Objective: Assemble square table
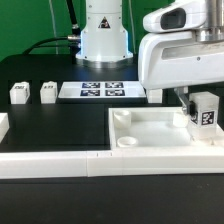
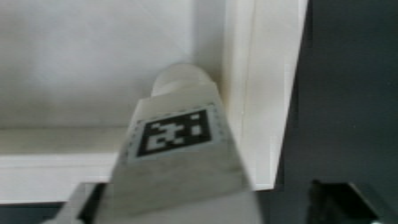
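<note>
Tool (image 1: pixel 198 110) sits low over exterior view's right end of square table top (image 1: pixel 140 140), straddling upright tagged leg (image 2: pixel 175 150). Fingers do not clamp it yet. Top lies on black table (image 1: pixel 60 125). Loose leg (image 1: pixel 18 93) and second loose leg (image 1: pixel 48 92) stand beside marker board (image 1: pixel 103 90).

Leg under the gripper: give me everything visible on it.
The leg is a small white block, plastic-looking, with a black-and-white tag on the face toward the exterior camera. It stands upright over the top, near its corner on the exterior view's right, between the fingers of the gripper. The wrist view shows its far end rounded, inside the rim. The fingers do not clamp it yet; whether it touches the top cannot be told.
</note>
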You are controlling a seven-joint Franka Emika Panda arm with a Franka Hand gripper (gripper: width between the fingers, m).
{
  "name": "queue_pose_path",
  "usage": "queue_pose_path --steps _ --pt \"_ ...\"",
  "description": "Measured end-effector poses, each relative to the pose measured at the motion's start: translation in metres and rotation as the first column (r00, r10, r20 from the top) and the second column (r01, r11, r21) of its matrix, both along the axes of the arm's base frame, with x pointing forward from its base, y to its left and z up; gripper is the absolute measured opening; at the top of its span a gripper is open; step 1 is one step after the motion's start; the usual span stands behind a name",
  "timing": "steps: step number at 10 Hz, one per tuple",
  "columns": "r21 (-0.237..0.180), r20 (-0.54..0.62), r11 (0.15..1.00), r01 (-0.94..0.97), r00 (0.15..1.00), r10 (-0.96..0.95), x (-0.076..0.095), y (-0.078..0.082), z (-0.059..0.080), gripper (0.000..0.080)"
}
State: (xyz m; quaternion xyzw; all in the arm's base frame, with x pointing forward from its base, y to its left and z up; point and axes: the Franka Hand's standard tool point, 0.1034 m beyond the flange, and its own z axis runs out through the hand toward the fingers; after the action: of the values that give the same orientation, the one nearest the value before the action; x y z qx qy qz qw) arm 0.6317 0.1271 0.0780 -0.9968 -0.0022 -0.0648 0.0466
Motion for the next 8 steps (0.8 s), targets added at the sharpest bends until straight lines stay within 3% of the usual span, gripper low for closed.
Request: queue_pose_path --steps 1,2,4,6,8 --pt "0.009 -0.008 0.997 0.083 0.997 -0.083 0.0004 -0.003 0.0 0.0385" --pt "0.018 -0.017 0.988 0.156 0.988 -0.156 0.0003 -0.0048 -0.0006 0.0297" --pt "0.034 -0.035 0.95 0.311 0.95 -0.31 0.0005 -0.0073 -0.0017 0.0297" --pt "0.068 -0.092 0.775 0.628 0.778 -0.622 -0.0003 -0.0098 -0.0024 0.0297" --pt "0.074 -0.193 0.49 0.869 0.495 -0.847 -0.0044 -0.0059 -0.0036 0.0297"
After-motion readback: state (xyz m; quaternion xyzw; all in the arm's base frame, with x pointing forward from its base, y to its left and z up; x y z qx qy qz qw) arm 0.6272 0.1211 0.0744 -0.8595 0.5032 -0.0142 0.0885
